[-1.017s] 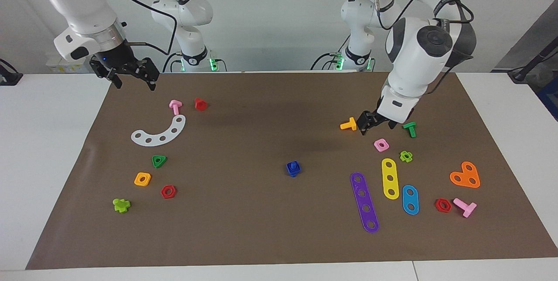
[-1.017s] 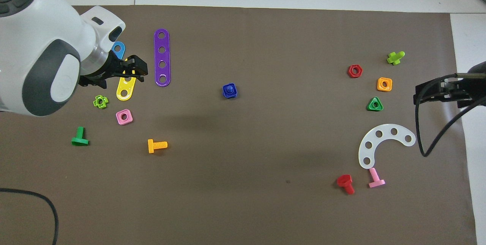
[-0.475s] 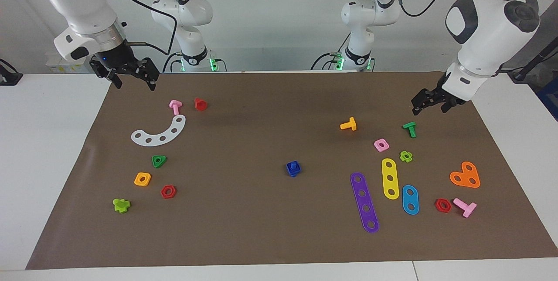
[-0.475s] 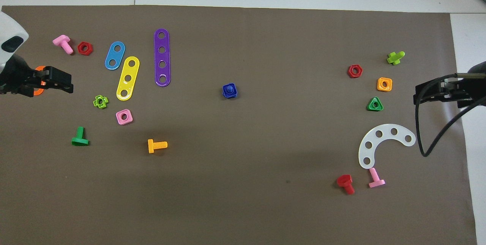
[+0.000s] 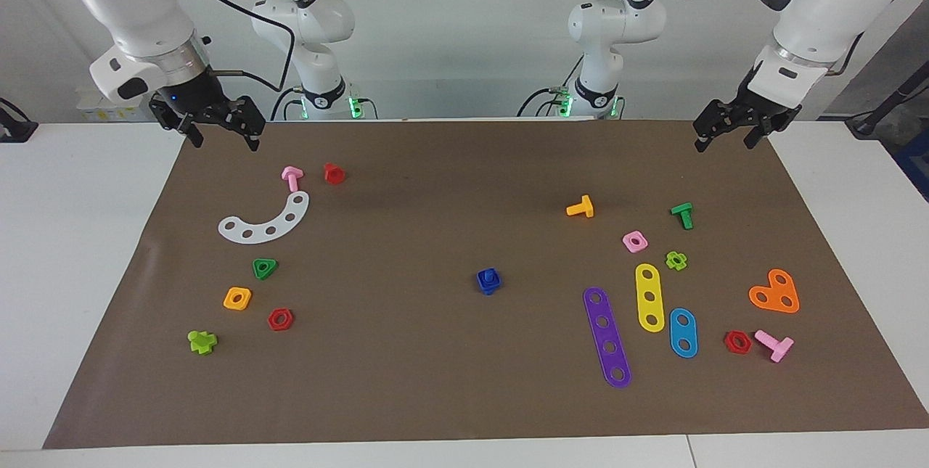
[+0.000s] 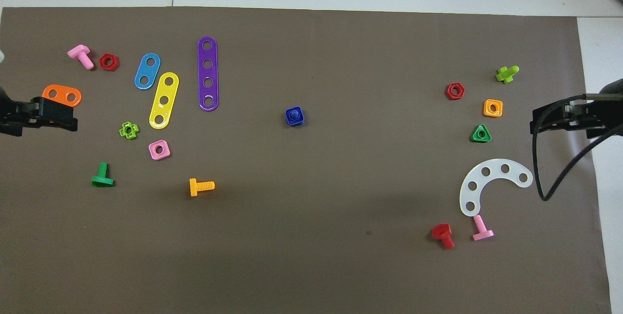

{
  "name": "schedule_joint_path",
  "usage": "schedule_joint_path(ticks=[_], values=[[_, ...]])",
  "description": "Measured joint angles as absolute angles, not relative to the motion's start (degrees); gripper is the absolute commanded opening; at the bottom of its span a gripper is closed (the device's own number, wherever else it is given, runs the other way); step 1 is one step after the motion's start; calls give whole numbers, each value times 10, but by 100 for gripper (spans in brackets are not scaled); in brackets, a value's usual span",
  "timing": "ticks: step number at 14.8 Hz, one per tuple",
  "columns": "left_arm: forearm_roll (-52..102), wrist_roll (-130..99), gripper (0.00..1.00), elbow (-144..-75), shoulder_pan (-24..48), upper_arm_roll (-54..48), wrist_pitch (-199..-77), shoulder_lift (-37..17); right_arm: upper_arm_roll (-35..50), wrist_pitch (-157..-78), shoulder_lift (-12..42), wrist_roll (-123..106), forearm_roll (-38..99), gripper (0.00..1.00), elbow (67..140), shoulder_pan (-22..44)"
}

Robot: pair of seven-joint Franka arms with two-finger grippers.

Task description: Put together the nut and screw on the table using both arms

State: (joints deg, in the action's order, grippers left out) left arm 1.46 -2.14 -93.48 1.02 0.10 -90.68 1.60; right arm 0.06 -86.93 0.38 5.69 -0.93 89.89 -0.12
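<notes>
Since the earlier frames the left arm had swung up and away from the mat's middle ground: its left gripper (image 5: 734,130), which had been somewhat lower and further in, now hung raised over the mat corner at its own end of the table. The right gripper (image 5: 218,123) had not shifted; it hung over the mat edge at the right arm's end.

Both grippers' fingers stood wide apart. Neither held anything.

The nut (image 5: 488,282) lay alone near the centre of the mat, well apart from every other part. The screw (image 5: 491,276) stood in it, shaft poking up through the hole. In the overhead view the nut (image 6: 294,116) showed square with the screw (image 6: 293,115) as a round stub at its centre. The two looked joined; how firmly, could not be told.

Judgement: assembly appeared finished, the step in hand being withdrawal. Doing that well would mean:
- keep both grippers high while clearing, so nothing sweeps the loose parts near the left arm's end: green bolt (image 5: 682,215), pink nut (image 5: 634,241), yellow strip (image 5: 649,297);
- leave the blue pair untouched, upright where it sits on the table (image 5: 87,236);
- park each arm at its own end, cables off the mat.
</notes>
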Motion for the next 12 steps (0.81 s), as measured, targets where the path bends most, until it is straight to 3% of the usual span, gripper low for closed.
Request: schedule_joint_path(ticks=[12], values=[[15,55,100,-933,10,0,-915,16,1,-869,4,57,-9,100,899,-1]])
